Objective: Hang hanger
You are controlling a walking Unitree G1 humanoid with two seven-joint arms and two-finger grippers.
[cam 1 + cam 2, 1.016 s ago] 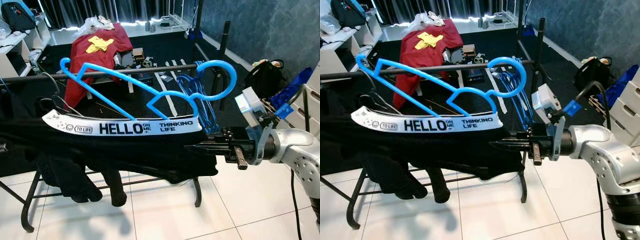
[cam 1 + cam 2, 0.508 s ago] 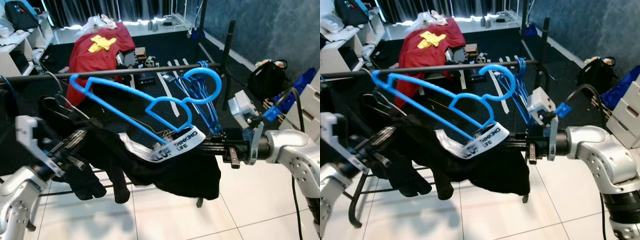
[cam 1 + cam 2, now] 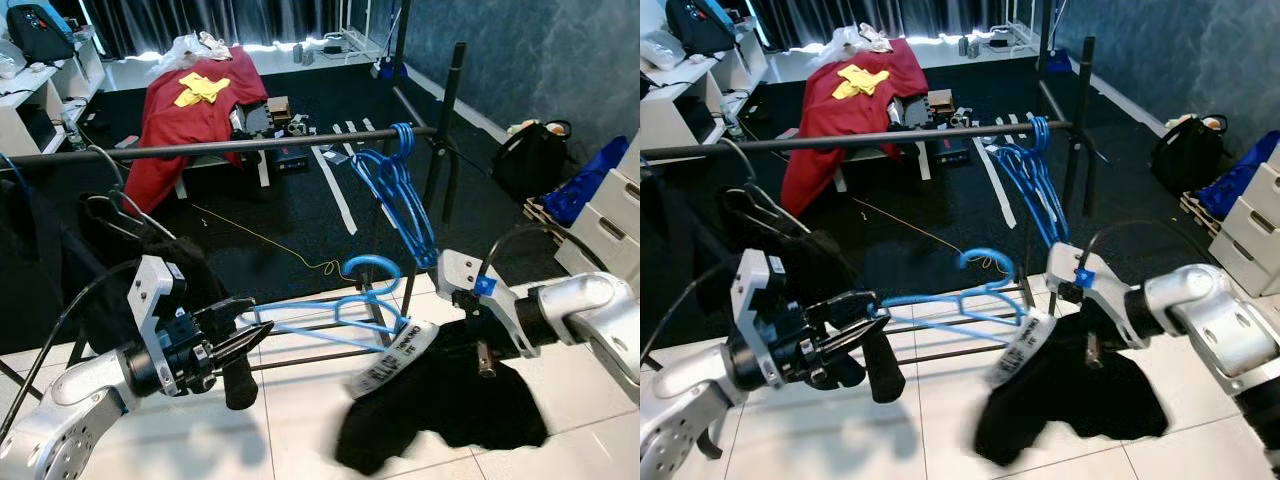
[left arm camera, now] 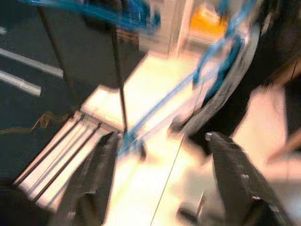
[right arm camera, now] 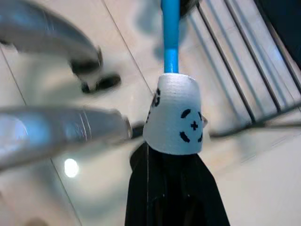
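Holding the clothed hanger below the rail.
My right gripper (image 3: pixel 470 335) is clamping the black garment (image 3: pixel 440 405); my left gripper (image 3: pixel 245 340), fingers apart, is reaching; next, lifting the blue hanger (image 3: pixel 340 315) toward the rail (image 3: pixel 200 147) at 12 o'clock.

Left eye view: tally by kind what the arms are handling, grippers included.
Grippers: 2 (left, right)
Loose blue hanger: 1
Black garment: 1
Total: 4
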